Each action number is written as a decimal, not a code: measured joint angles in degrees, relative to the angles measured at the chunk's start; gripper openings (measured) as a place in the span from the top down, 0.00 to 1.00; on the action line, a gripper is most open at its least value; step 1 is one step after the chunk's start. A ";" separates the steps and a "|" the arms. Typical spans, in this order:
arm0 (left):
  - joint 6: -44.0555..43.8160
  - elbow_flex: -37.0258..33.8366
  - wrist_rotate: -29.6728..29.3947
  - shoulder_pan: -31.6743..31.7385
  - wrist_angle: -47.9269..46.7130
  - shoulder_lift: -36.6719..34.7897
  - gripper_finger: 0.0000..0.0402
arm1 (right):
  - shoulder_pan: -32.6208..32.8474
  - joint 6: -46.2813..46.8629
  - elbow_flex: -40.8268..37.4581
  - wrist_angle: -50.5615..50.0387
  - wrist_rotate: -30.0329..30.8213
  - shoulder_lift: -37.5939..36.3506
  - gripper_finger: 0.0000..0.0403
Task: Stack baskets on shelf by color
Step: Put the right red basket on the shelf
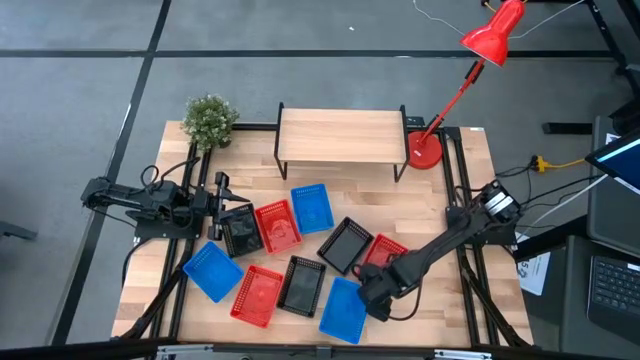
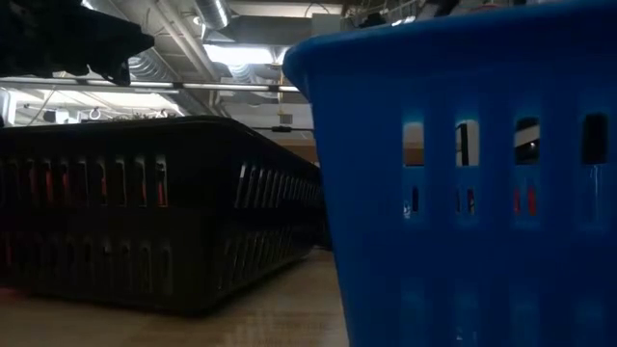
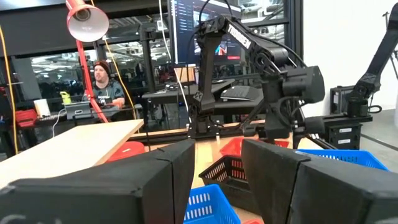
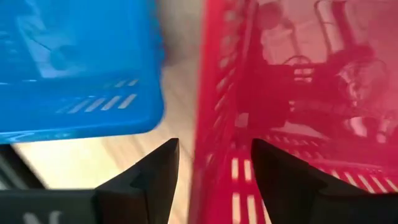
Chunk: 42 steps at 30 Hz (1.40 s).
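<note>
Wood tabletop (image 1: 440, 190) fills the middle of the high view, and your shelf (image 1: 342, 135) stands bare near its top edge. A small green plant (image 1: 210, 120) sits to the shelf's left and a red lamp (image 1: 470, 70) to its right.

All nine baskets lie loose below the shelf. A blue basket (image 1: 311, 207) is the closest to it, with a red basket (image 1: 278, 226) beside it. Along the bottom you see a blue basket on the left (image 1: 212, 271), then another red basket (image 1: 258, 295), a black basket (image 1: 302, 284) and one more blue basket (image 1: 343, 308).

Your right gripper (image 1: 383, 283) is low in the lower right, over the edge of a red basket on the right (image 4: 298, 93). Its fingers (image 4: 155, 171) are apart, with the red wall between them, not yet pinched.

Your left gripper (image 1: 225, 215) sits at the left, over a black basket at the left (image 1: 241, 232). Its fingers (image 3: 168, 171) are apart too, holding nothing.
</note>
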 joint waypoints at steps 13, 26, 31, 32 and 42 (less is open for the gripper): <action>0.02 0.00 -0.02 0.00 -0.02 0.00 0.68 | -0.09 -1.29 0.49 -6.09 -0.16 -0.19 0.96; 0.24 0.00 -1.04 0.02 -0.02 0.00 0.68 | -1.30 -4.42 25.52 -47.16 14.47 -0.09 1.00; 1.28 0.00 -4.08 0.02 0.89 0.00 0.68 | -5.32 -11.56 26.80 -46.47 31.22 -5.25 1.00; 1.00 0.00 -4.56 0.02 1.14 0.00 0.68 | -6.90 -12.12 26.35 -46.92 33.50 -6.39 1.00; 9.37 -0.02 -13.23 0.88 7.13 0.00 0.68 | -35.53 -45.74 19.23 -37.07 33.59 -18.81 1.00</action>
